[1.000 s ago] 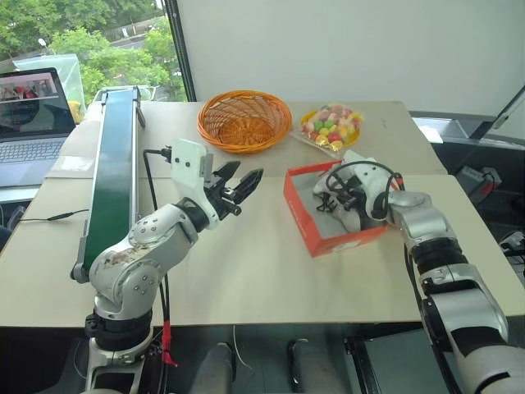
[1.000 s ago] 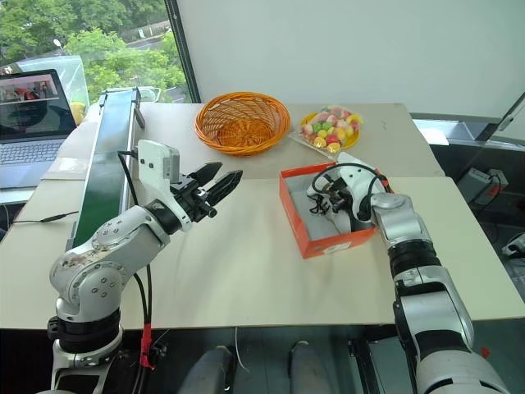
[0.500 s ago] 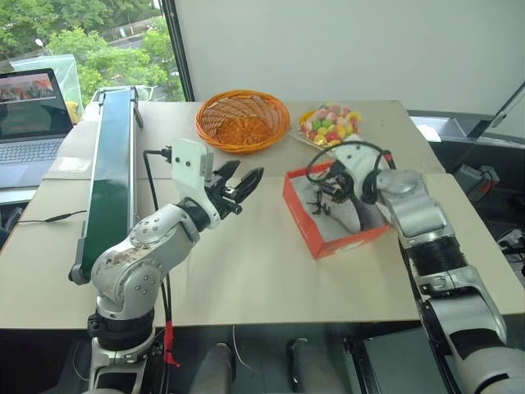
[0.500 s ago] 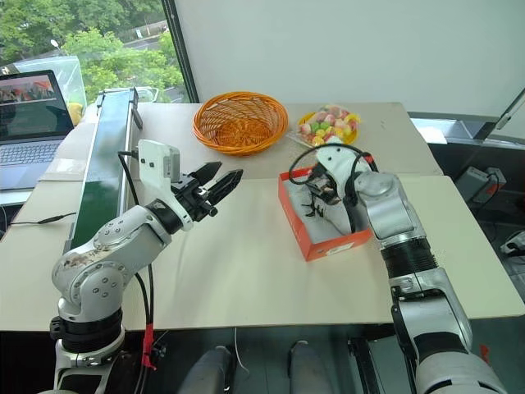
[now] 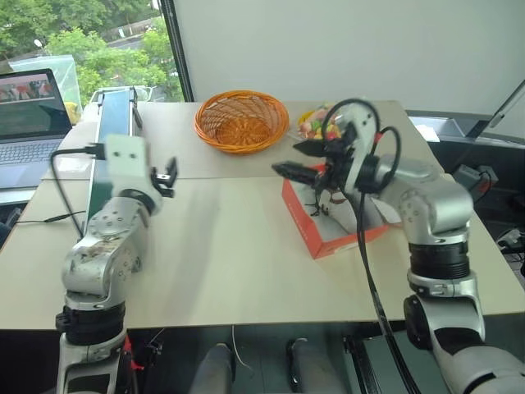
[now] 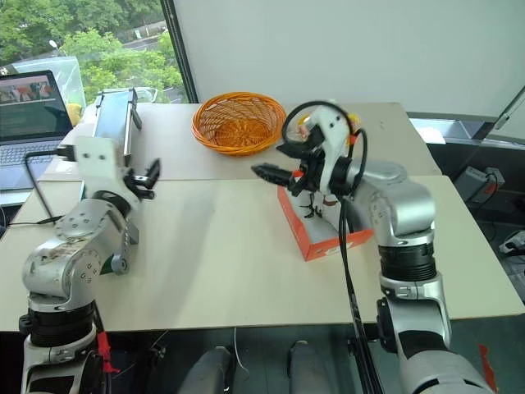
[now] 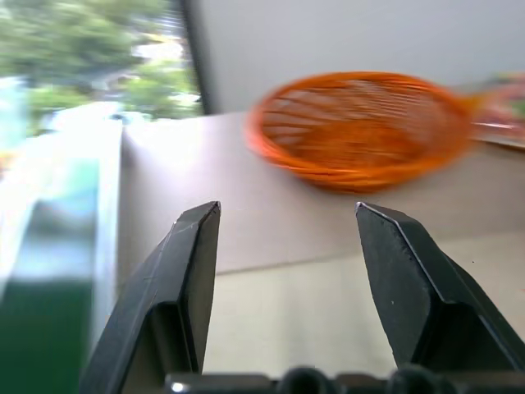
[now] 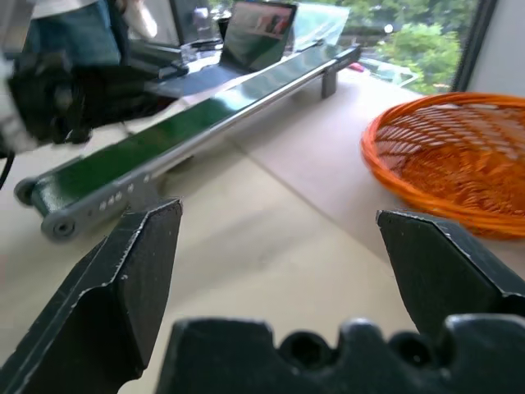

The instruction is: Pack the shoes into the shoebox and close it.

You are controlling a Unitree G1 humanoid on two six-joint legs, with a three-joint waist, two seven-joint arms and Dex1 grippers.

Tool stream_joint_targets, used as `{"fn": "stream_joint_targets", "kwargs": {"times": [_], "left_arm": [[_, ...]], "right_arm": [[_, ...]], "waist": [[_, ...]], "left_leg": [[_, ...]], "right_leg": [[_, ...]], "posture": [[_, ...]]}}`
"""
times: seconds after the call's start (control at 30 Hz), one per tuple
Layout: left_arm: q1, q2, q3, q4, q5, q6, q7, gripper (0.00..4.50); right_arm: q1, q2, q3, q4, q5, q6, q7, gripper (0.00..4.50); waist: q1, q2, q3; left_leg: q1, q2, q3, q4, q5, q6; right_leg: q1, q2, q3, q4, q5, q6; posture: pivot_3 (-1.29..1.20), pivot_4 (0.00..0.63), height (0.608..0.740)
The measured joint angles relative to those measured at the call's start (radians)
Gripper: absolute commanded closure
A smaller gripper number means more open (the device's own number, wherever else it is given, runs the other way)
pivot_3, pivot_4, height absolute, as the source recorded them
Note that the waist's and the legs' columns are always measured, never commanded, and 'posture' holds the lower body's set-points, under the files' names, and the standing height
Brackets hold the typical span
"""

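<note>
We see a bright, evenly lit scene; daylight enters through the window (image 5: 82, 41) at the far left, where the foliage outside is nearly overexposed. Shadows on the table (image 5: 238, 246) are soft and faint. In the head views the left arm (image 5: 107, 246) shows slight motion blur. In the left wrist view the basket (image 7: 361, 131) and the background are smeared, while the fingers (image 7: 176, 287) stay sharp. The right wrist view renders its fingers (image 8: 123, 279) sharp-edged.
</note>
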Motion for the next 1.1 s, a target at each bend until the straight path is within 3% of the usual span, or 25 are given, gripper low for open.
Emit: {"fn": "stream_joint_targets", "kwargs": {"times": [0.1,0.17,0.2,0.5,1.1], "left_arm": [[0.026,-0.007,0.070,0.034,0.013,-0.012,0.003,1.05],[0.031,-0.033,0.123,0.043,0.011,-0.012,0.012,0.17],[0.037,-0.043,0.141,0.044,0.008,-0.012,0.016,0.03],[0.063,-0.058,0.142,0.083,0.062,-0.059,0.001,0.03],[0.007,-0.038,0.151,0.329,0.139,-0.199,-0.027,0.03]], "right_arm": [[0.000,0.037,0.029,0.004,-0.024,-0.091,-0.018,0.00],[0.000,0.053,0.051,0.015,-0.052,-0.153,-0.028,0.00],[0.000,0.061,0.064,0.027,-0.064,-0.179,-0.030,0.00],[0.033,0.106,0.171,0.118,-0.172,-0.359,-0.035,0.00],[0.030,0.194,0.160,0.262,-0.197,-0.429,-0.092,0.00]], "waist": [[0.004,0.000,0.000],[0.009,0.000,0.000],[0.011,0.000,0.000],[0.006,0.000,0.000],[0.005,0.000,0.000]], "left_leg": [[0.000,0.000,0.000,0.000,0.000,0.000],[0.000,0.000,0.000,0.001,0.000,0.000],[0.000,0.000,-0.001,0.001,0.000,0.000],[0.001,0.000,-0.001,0.001,0.000,-0.001],[0.003,0.000,-0.001,0.001,0.001,-0.001]], "right_leg": [[0.000,0.000,-0.001,0.001,0.000,0.000],[0.001,0.000,-0.001,0.000,0.000,0.000],[0.001,0.000,-0.001,0.000,0.000,0.000],[0.000,0.000,-0.001,0.004,0.000,0.000],[0.000,0.000,-0.001,0.007,0.000,0.000]], "posture": [[0.00,0.150,0.740],[0.00,0.150,0.740],[0.00,0.150,0.740],[0.00,0.150,0.740],[0.00,0.150,0.740]]}}
